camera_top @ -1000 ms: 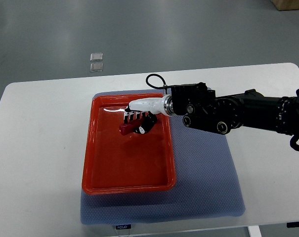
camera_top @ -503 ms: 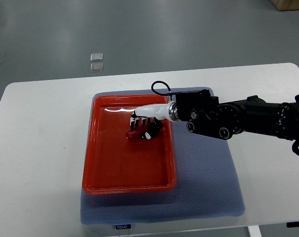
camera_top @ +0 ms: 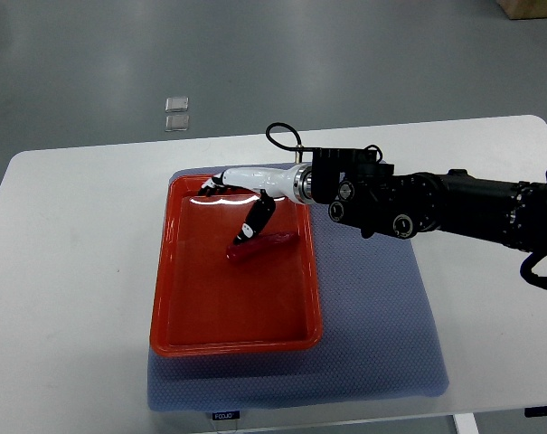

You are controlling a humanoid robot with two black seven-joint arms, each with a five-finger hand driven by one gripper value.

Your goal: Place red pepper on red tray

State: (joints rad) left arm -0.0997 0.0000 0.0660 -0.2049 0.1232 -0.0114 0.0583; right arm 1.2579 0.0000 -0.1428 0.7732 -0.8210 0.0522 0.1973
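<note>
The red pepper (camera_top: 260, 248) lies in the red tray (camera_top: 190, 316), near the tray's far right part. My right hand (camera_top: 239, 194) hovers just above it with its white fingers (camera_top: 212, 187) spread towards the tray's back wall and the thumb pointing down at the pepper. The hand holds nothing. Its black arm (camera_top: 436, 206) comes in from the right edge. The left arm is out of view.
The tray sits on a blue-grey mat (camera_top: 372, 334) on a white table (camera_top: 74, 289). Two small clear squares (camera_top: 175, 113) lie on the grey floor beyond the table.
The hand let go of the pepper, opened its fingers and rose towards the tray's back. The pepper now lies loose on the tray floor.
</note>
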